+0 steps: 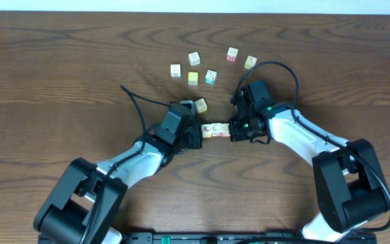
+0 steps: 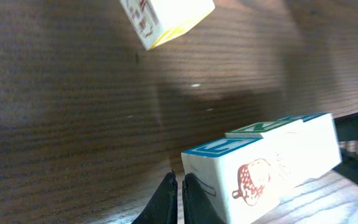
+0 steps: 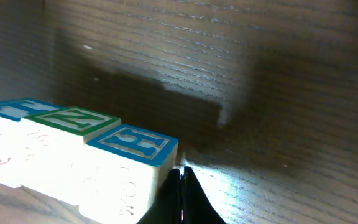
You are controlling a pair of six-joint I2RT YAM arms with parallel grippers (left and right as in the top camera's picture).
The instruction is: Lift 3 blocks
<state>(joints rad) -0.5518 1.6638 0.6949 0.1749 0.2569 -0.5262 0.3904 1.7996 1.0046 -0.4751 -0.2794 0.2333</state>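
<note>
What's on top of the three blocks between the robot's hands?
Nothing is stacked on the blocks; their top faces show small pictures. Their bottom faces, toward the table, are hidden.

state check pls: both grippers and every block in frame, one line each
left gripper: shut, tip pressed against one end of the row
right gripper: shut, tip pressed against the other end
row of three blocks: end to end, squeezed between the two tips; cannot tell if it is off the table
nearby block: loose beside the left gripper, untouched
six far blocks: scattered singly, none stacked
</note>
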